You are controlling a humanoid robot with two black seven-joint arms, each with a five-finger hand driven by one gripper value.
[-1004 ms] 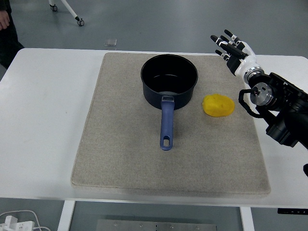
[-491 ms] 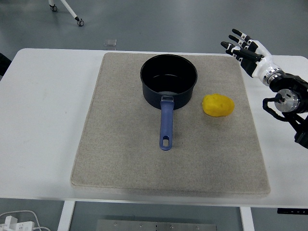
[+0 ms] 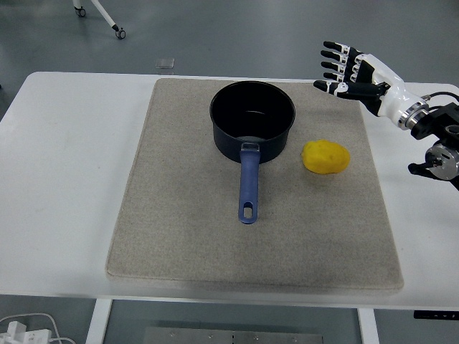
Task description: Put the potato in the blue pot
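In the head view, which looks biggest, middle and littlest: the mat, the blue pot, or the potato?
Largest to smallest, as they look in the head view:
1. The beige mat, which covers most of the table.
2. The blue pot, counting its handle.
3. The yellow potato, clearly the smallest.

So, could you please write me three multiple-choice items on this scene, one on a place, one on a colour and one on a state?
1. Where does the potato lie?
A. in the pot
B. on the mat, right of the pot
C. on the bare table

2. What colour is the pot's handle?
A. blue
B. red
C. white

3. How is the right hand?
A. closed on the potato
B. open, holding nothing
C. gripping the handle

Key: 1 B, it sits on the grey mat beside the blue pot; 2 A, plainly blue; 3 B, fingers spread above the mat's far right corner.
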